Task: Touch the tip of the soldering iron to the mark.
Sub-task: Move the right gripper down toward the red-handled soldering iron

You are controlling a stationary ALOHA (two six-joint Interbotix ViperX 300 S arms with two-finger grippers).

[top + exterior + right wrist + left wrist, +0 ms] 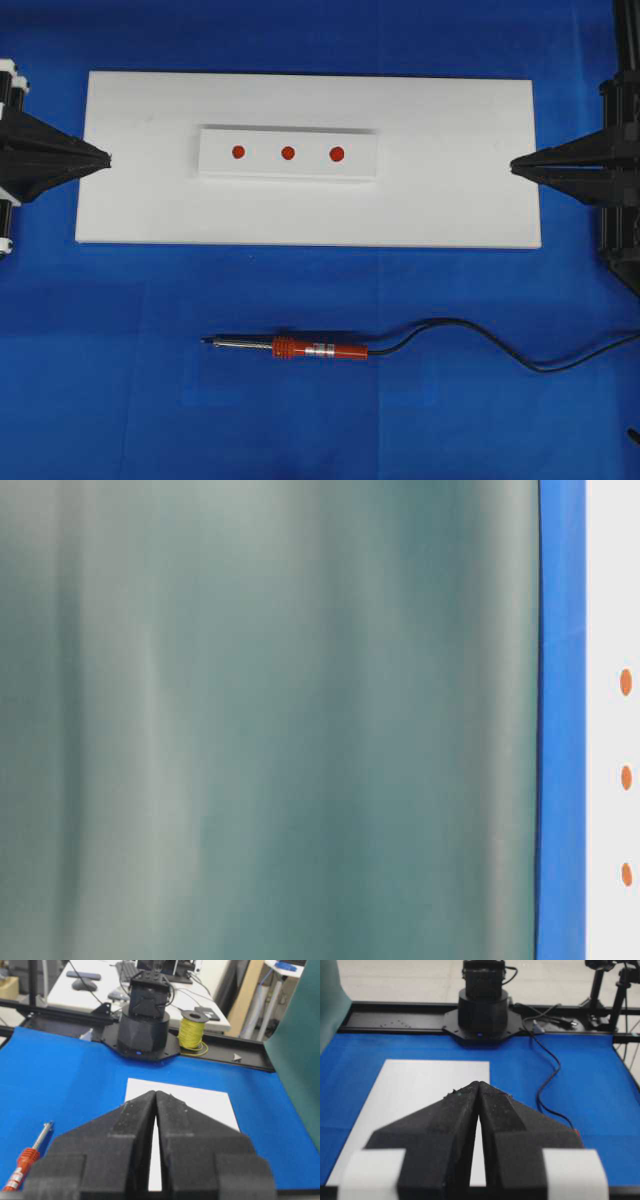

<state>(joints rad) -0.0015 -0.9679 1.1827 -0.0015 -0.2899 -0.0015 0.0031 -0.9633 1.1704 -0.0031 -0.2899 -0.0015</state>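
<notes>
The soldering iron (300,348) lies flat on the blue mat in front of the white board, tip pointing left, its black cord (470,335) trailing off to the right. Its red handle and metal shaft (30,1157) show at the lower left of the right wrist view. Three red marks (287,153) sit in a row on a small white raised plate (288,172); they also show as orange dots (625,777) in the table-level view. My left gripper (106,157) rests shut at the board's left edge, my right gripper (514,165) shut at its right edge. Both hold nothing.
The large white board (450,190) lies across the blue mat (100,350). Each arm's base stands at the far end in the other's wrist view: the right arm's base (482,1010), the left arm's base (145,1025). A green curtain (270,720) fills most of the table-level view.
</notes>
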